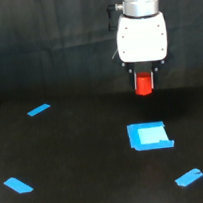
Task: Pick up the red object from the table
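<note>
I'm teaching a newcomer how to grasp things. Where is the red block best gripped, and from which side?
Grip it across its upper sides, coming straight down from above. The red block is a stubby upright piece, narrower than the pincer, and it already hangs there between the fingers, lifted above the table. Exactly where the fingers touch it is hidden.

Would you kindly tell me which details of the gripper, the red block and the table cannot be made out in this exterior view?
- Gripper: its fingers are dark against the dark backdrop and blurred, so their contact with the small bright red stubby block is unclear.
- Red block: its top is hidden under the white gripper body.
- Arm: cut off by the top edge.
- Matte black table: its far edge blends into the backdrop, and the block's height above the blue tape square cannot be judged.
</note>
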